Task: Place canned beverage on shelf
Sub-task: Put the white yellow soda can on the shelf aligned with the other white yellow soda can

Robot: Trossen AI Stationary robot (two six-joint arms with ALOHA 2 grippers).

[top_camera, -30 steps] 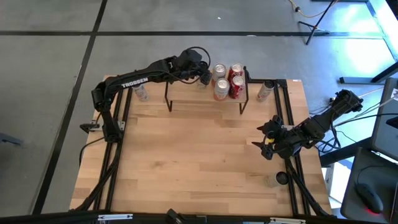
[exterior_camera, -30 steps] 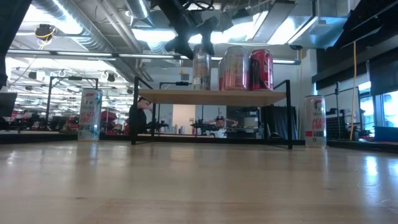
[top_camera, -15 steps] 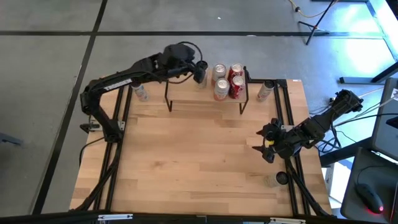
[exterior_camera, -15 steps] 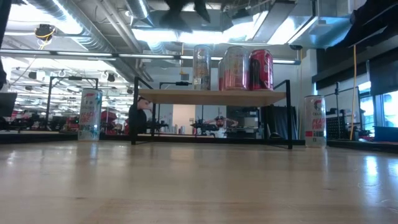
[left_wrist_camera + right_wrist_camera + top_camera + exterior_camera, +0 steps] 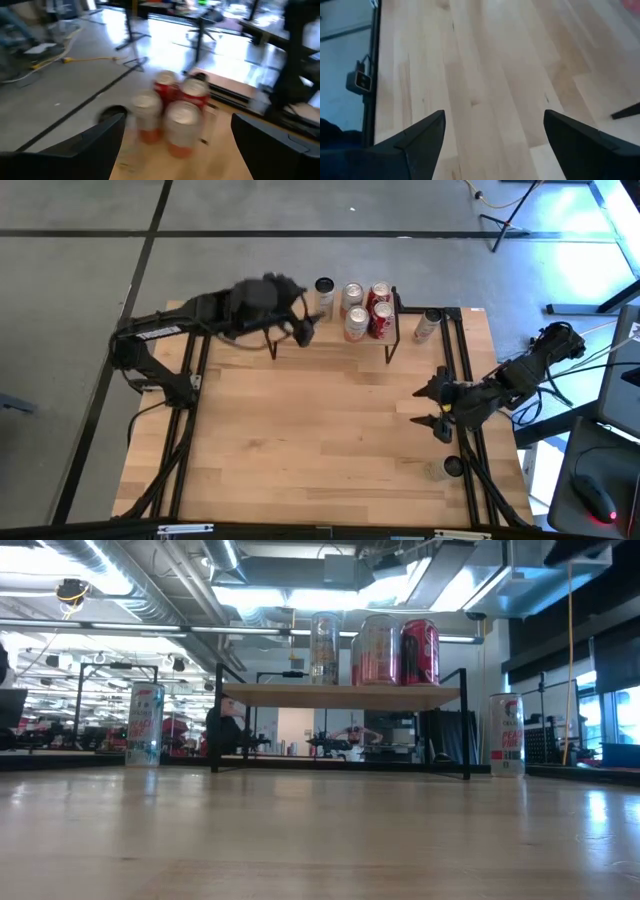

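The shelf (image 5: pixel 330 340) (image 5: pixel 340 695), a wooden top on thin black legs, stands at the table's far edge. Several cans stand upright on it. A pale can (image 5: pixel 324 288) (image 5: pixel 324 648) is the leftmost, and red and silver cans (image 5: pixel 368 308) (image 5: pixel 175 117) stand to its right. My left gripper (image 5: pixel 303 328) (image 5: pixel 178 117) is open and empty, above the shelf's left part and clear of the cans. My right gripper (image 5: pixel 437 408) (image 5: pixel 493 115) is open and empty above the table's right side.
One can (image 5: pixel 145 723) stands on the table left of the shelf, and another (image 5: pixel 427 325) (image 5: pixel 506 734) stands right of it. A pale can with a dark round top stands near the right edge. Bare wooden tabletop (image 5: pixel 310 430) spreads in front of the shelf.
My left gripper has risen off the pale can on the shelf and drawn back toward the table's left and near side. The can stays upright on the shelf, where it was.
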